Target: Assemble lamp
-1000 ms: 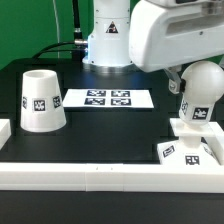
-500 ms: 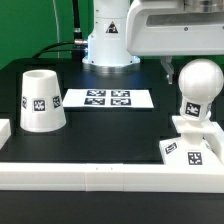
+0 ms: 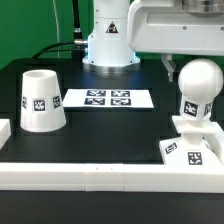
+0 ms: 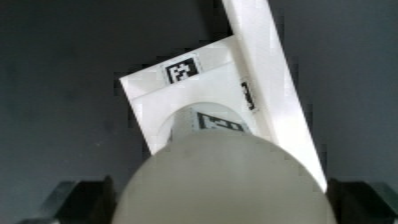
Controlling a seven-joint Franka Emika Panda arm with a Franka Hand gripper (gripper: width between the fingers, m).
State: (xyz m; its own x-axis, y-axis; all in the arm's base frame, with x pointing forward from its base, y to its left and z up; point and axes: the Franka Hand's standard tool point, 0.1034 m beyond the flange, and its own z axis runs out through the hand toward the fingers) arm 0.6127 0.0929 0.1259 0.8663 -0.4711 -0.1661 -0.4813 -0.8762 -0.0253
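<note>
The white rounded bulb (image 3: 197, 92) stands upright on the flat square base (image 3: 190, 152) at the exterior view's right, by the front rail. My gripper (image 4: 222, 206) hangs over the bulb's top, closed on it. Its dark fingers (image 4: 80, 202) press on either side of the bulb (image 4: 222, 170), holding it. In the exterior view one finger (image 3: 167, 68) shows just beside the bulb's top. The tapered shade (image 3: 42, 100) sits on the table at the exterior view's left, wide end down. The base (image 4: 175, 88) shows below the bulb in the wrist view.
The marker board (image 3: 105, 99) lies flat mid-table in front of the robot's pedestal (image 3: 108, 40). A long white border rail (image 3: 100, 175) runs along the front edge, and a short white piece (image 3: 4, 131) sits at the left edge. The rail (image 4: 267, 60) also shows beside the base.
My gripper has turned at the bulb's top, staying closed on it. The bulb remains standing on the base.
</note>
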